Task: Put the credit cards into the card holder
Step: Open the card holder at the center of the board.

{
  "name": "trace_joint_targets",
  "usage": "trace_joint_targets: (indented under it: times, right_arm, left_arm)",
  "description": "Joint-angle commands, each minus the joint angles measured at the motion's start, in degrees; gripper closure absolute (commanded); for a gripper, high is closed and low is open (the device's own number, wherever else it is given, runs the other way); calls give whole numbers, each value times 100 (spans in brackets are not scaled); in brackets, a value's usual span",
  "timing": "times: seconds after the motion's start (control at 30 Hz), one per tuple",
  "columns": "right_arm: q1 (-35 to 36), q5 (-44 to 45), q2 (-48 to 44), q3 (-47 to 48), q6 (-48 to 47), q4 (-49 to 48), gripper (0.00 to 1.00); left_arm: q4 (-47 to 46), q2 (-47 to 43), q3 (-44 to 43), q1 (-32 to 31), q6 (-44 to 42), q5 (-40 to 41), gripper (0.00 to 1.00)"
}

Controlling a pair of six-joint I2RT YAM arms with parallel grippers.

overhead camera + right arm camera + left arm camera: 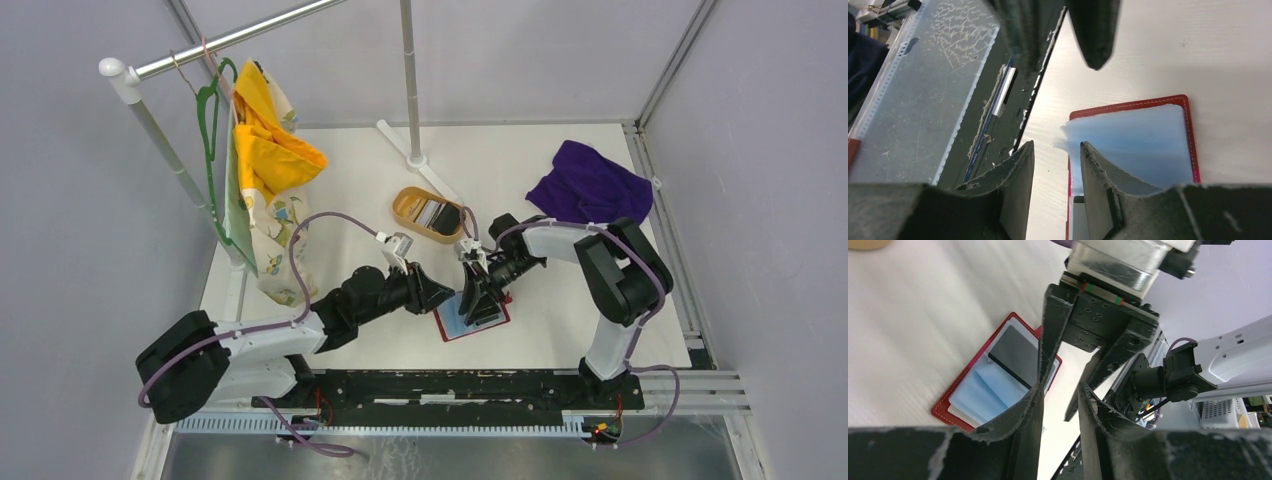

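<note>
Top: card holder (pixel 458 327) open on table (pixel 560 300), left gripper (pixel 445 297) & right gripper (pixel 480 308) both over it; more cards (pixel 437 216) in tray (pixel 403 203). L wrist: fingers (pixel 1030 412) apart, nothing btw them; dark card (pixel 1013 350) on open holder. R wrist: fingers (pixel 1020 170) apart, empty, holder just beyond.

Plain grey walls (pixel 90 200) stand round a white desk (pixel 340 190), where a silver rail (pixel 240 38) holds a green hanger (pixel 210 110) and a yellow cloth (pixel 265 150), and a purple cloth (pixel 590 185) lies in the far corner.

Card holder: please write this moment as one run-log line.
holder open on table | black card on it | left gripper open, at edge | right gripper open, over holder
</note>
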State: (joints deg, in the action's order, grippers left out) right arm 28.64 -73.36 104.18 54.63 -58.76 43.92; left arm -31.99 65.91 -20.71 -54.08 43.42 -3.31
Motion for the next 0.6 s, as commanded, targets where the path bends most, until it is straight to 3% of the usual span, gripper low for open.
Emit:
trace_joint_targets:
  times: [0.0,0.1,0.13,0.2,0.3,0.4,0.43,0.5,0.57]
  right_arm:
    - [33,-10,-279,10,-766,601,55]
    - [177,1490,-1421,-938,2045,-2254,52]
    - [283,2022,-1919,-1326,2393,-2999,45]
    - [341,2393,-2554,-1463,2339,-3238,42]
    - [315,2682,-3128,-1176,1435,-2396,43]
    - [315,3366,-3788,-1894,885,-2761,46]
    - [313,3424,-3963,-2136,785,-3020,49]
    - [319,3150,-4111,-2443,485,-3178,67]
    - [324,2831,-4056,-2497,279,-3153,81]
  left_arm:
    - [-573,-100,210,-19,-125,-31,62]
    - [-882,-133,380,-16,-63,-121,62]
    - [-963,-160,409,-27,-62,-166,62]
    - [-1027,-235,420,-23,-89,-223,62]
    - [-898,-423,427,-26,-160,-182,62]
    - [-618,-520,392,-27,-238,-84,62]
    - [-547,-507,354,-28,-259,-51,62]
    - [-231,-391,194,-34,-287,56,62]
    - [114,-237,31,-30,-294,268,73]
